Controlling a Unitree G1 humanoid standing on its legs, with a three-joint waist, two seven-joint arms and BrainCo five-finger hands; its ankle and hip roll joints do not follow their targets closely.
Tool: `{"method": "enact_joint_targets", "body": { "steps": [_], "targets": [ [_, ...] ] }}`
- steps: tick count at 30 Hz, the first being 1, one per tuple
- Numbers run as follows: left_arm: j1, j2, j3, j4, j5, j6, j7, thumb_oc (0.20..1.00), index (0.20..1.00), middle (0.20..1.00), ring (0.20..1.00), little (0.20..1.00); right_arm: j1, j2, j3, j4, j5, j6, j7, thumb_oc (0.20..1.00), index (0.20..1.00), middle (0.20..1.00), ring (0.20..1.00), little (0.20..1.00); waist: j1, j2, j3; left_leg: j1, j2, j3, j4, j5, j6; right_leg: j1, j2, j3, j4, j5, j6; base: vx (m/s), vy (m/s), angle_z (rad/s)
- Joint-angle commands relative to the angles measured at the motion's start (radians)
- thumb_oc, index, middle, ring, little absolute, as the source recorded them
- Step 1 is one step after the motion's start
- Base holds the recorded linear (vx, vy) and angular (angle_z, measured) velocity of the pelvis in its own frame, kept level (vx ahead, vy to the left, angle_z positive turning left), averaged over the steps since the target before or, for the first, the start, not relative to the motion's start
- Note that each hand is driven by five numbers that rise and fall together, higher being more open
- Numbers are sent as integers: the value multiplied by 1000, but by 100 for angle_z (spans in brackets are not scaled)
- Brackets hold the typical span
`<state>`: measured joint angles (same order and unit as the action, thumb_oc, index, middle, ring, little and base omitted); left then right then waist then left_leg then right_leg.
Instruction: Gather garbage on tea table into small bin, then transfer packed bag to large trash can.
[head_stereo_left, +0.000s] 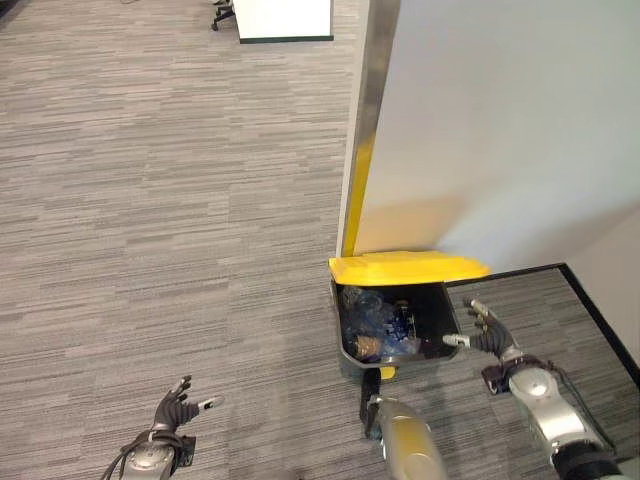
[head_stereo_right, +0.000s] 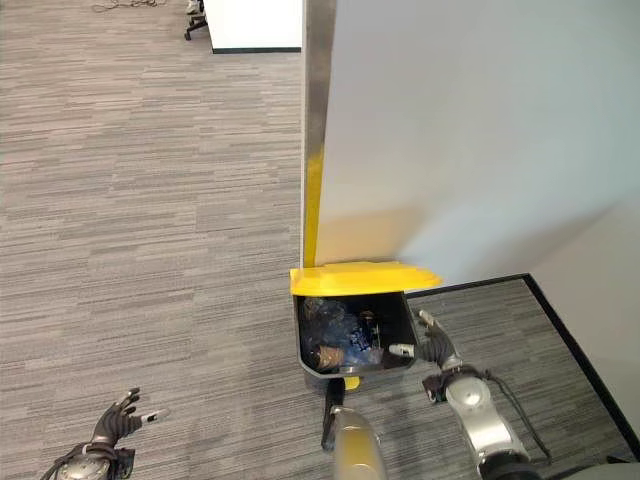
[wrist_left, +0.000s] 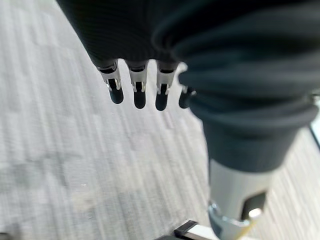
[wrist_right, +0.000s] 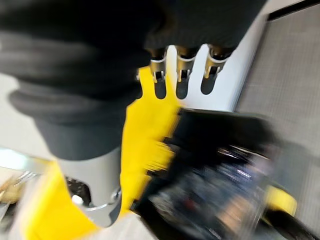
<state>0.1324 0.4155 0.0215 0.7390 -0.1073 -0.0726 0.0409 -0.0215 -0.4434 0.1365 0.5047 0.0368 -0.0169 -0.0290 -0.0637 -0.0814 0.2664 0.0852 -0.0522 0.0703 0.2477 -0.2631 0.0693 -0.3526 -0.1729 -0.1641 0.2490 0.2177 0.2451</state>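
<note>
**Left eye view: bin open, hands empty**

The large trash can (head_stereo_left: 400, 325) is seen at lower centre, yellow lid (head_stereo_left: 405, 267) raised, garbage (head_stereo_left: 378, 325) inside. Right hand (head_stereo_left: 484, 333) is spread beside it; left hand (head_stereo_left: 178, 405) is spread lower left over carpet (head_stereo_left: 150, 200).

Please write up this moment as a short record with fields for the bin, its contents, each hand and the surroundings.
bin: large trash can, dark body, yellow lid raised, standing on the carpet against a white wall panel
contents: bagged rubbish lies inside, items not clear
right hand: right hand open, beside the can's rim, holding nothing
left hand: left hand open, low over the grey carpet, apart from the can, empty
surroundings: white furniture far off
</note>
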Motion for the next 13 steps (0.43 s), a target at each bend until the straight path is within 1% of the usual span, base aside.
{"method": "enact_joint_targets", "body": {
  "steps": [1, 2, 3, 4, 5, 6, 9, 13],
  "targets": [
    [-6, 66, -3, -116, -4, -16, 24, 1000, 1000, 1000, 1000, 1000, -11, -6, -11, -46, -20, -48, -15, 1000, 1000, 1000, 1000, 1000, 10, 27, -3, 34, 8, -59, -109, -13, -20, -25, 19, 95, 322, -226, -70, -173, -126, -10],
    [-5, 62, -4, -127, -10, -20, 23, 1000, 1000, 1000, 1000, 1000, -6, -6, -17, -44, -26, -47, -16, 1000, 1000, 1000, 1000, 1000, 15, 14, -19, 19, 4, -69, -109, -8, -30, 25, 29, 114, 259, -241, -81, -80, -239, 11],
    [-12, 63, -16, -131, -9, -19, 19, 1000, 1000, 1000, 1000, 1000, 21, 7, -33, -34, -25, -42, -18, 1000, 1000, 1000, 1000, 1000, 15, -5, -38, 9, -1, -93, -117, -2, -46, 120, 55, 136, 131, -286, -88, 64, -174, -5],
    [-12, 63, -16, -131, -9, -19, 19, 1000, 1000, 1000, 1000, 1000, 21, 7, -33, -34, -25, -42, -18, 1000, 1000, 1000, 1000, 1000, 15, -5, -37, 9, -1, -93, -117, -1, -46, 121, 55, 136, 130, -285, -88, 100, -331, 8],
    [-22, 48, -11, -103, -37, -24, 33, 1000, 1000, 1000, 1000, 1000, 36, 9, -41, 14, 0, -44, -28, 1000, 1000, 1000, 1000, 1000, 12, -18, -82, -21, 32, -82, -138, 37, -74, 172, 111, 166, -6, -295, -111, 41, -292, 7],
    [-26, 38, -12, -99, -54, -21, 32, 1000, 1000, 1000, 1000, 1000, 38, 12, -49, 26, 11, -38, -27, 1000, 1000, 1000, 1000, 1000, 8, -21, -93, -35, 42, -83, -143, 54, -87, 190, 122, 172, -56, -285, -113, 46, -336, 36],
    [-14, 30, -17, -94, -42, -15, 23, 1000, 1000, 1000, 1000, 1000, 59, 3, -65, 47, 23, -37, -30, 1000, 1000, 1000, 1000, 1000, 3, -22, -128, -19, 66, -73, -192, 69, -99, 245, 132, 154, -158, -265, -122, 32, -147, 33],
    [-2, 18, -19, -84, -40, -7, 7, 1000, 1000, 1000, 1000, 1000, 74, 2, -81, 88, 34, -33, -26, 1000, 1000, 1000, 1000, 1000, -3, -18, -152, -7, 88, -66, -223, 95, -113, 291, 142, 149, -222, -264, -136, 23, -80, -15]
  ]
}}
